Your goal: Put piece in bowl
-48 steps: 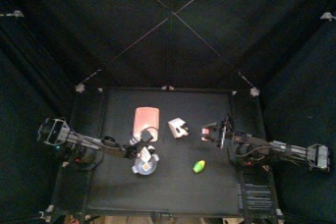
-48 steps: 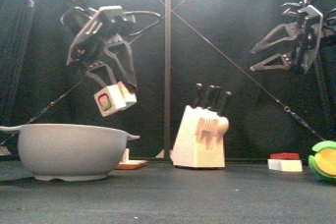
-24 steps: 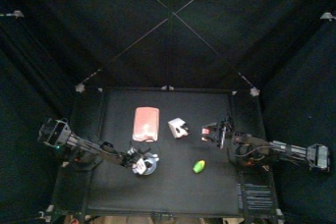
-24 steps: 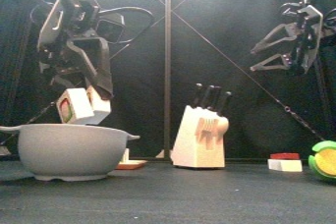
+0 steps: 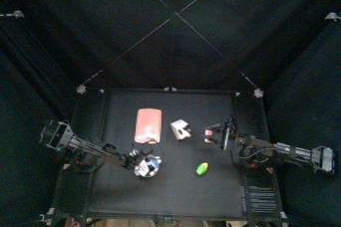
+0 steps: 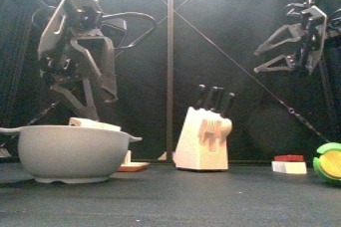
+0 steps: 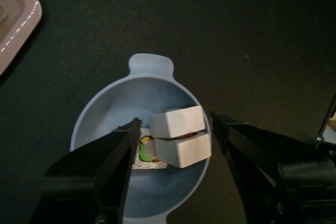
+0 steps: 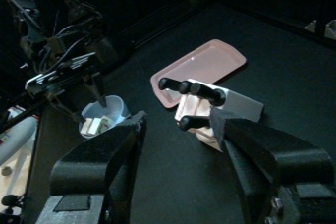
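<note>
The pale bluish-white bowl (image 6: 70, 152) stands at the table's front left; it also shows in the top view (image 5: 148, 165) and the right wrist view (image 8: 110, 119). The piece (image 7: 179, 136), a small white block with a coloured label, lies inside the bowl (image 7: 116, 110). In the front view its top edge (image 6: 91, 123) shows just above the rim. My left gripper (image 6: 78, 100) hangs right above the bowl, open, with its jaws on either side of the piece (image 7: 176, 130). My right gripper (image 6: 288, 50) is open and empty, held high at the right.
A knife block (image 6: 202, 137) stands mid-table. A flat pink tray (image 5: 150, 121) lies behind the bowl. A green lump (image 6: 328, 161) and a small red-and-white block (image 6: 288, 163) sit at the front right.
My left gripper carried the piece to the left and down over the bowl, then opened. The piece dropped into the bowl. The right arm has not moved.
</note>
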Available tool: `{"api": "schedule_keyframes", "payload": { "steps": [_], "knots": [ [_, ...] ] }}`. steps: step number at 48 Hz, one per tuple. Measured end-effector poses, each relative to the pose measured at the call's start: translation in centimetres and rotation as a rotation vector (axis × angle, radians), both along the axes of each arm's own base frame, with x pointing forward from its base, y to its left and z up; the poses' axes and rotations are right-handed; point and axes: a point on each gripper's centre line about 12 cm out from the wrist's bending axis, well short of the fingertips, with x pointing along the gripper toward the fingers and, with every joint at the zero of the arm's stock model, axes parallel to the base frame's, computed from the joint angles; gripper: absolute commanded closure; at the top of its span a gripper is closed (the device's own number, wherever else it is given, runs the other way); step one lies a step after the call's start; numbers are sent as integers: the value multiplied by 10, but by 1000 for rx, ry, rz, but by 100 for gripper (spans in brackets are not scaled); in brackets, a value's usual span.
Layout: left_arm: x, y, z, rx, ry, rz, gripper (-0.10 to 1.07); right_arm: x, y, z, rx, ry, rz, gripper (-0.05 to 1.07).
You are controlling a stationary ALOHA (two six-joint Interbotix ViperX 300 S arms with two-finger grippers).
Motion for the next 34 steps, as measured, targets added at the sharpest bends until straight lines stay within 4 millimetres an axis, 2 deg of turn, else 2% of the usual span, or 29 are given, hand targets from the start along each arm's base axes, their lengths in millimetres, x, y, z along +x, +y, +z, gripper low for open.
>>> {"api": "schedule_keyframes", "payload": {
  "steps": [34],
  "knots": [
    [1, 9, 3, 19, 13, 43, 5, 0, 0, 0, 0, 0, 0, 14]
  ]
}}
